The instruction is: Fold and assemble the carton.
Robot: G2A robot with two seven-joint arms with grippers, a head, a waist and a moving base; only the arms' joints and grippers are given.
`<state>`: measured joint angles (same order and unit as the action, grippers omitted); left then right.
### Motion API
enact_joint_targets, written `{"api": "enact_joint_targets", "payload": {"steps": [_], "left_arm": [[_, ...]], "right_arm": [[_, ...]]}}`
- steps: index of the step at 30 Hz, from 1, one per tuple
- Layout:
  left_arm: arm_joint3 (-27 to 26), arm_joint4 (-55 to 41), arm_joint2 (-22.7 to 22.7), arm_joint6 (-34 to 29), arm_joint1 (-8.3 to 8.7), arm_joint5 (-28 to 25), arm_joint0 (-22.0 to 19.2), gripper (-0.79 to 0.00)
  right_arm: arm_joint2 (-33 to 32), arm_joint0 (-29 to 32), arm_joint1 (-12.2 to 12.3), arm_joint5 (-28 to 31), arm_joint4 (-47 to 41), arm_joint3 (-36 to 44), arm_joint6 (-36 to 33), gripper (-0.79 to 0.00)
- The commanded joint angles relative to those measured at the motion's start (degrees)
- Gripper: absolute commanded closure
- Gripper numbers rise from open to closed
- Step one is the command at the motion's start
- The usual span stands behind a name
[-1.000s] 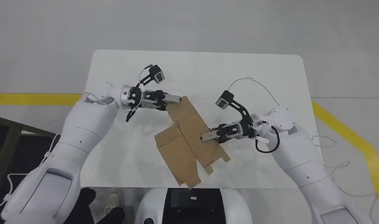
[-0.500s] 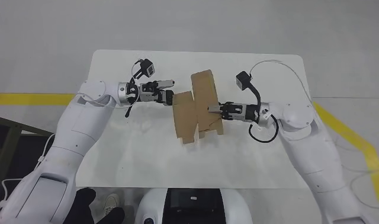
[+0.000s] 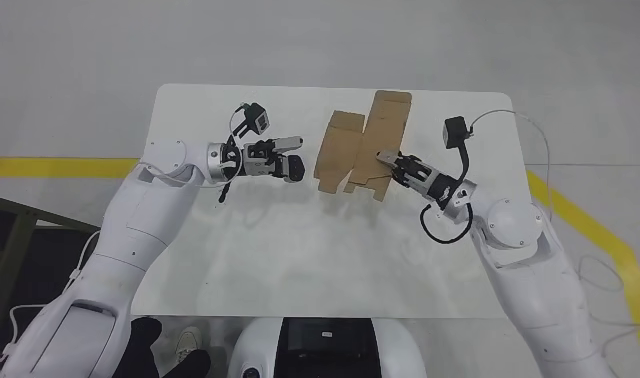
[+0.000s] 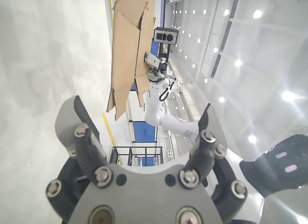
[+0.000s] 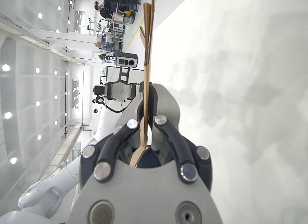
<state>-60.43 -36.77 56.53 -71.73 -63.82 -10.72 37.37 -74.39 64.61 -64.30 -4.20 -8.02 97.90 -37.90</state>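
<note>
The right arm has swung the carton [image 3: 360,150] from the middle of the desk [image 3: 230,268] toward its far side, away from the left gripper [image 3: 297,156]. The right gripper [image 3: 387,160] holds the flattened brown carton roughly level above the white desk, its fingers [image 5: 166,104] pinching one edge flap. The left gripper sits near the carton's opposite edge, apart from it, with its fingers [image 4: 79,116] spread wide. The cardboard faces in view are plain brown.
</note>
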Motion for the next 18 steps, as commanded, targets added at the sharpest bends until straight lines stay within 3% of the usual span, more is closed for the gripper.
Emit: {"api": "enact_joint_targets", "payload": {"steps": [1,9,18], "left_arm": [[0.00,0.00,0.00,0.00,0.00,0.00,0.00,-0.785],[-1.32,0.86,-0.12,1.93,0.00,0.63,1.04,-0.785],[-2.75,2.91,0.03,7.50,-0.10,2.90,3.51,-0.785]], "right_arm": [[0.01,-0.03,0.00,-0.02,-0.02,-0.04,-0.08,0.000],[0.01,-0.03,0.00,-0.02,-0.02,-0.04,-0.08,0.000],[2.05,1.95,-0.93,-2.79,-2.04,3.01,9.73,0.000]]}}
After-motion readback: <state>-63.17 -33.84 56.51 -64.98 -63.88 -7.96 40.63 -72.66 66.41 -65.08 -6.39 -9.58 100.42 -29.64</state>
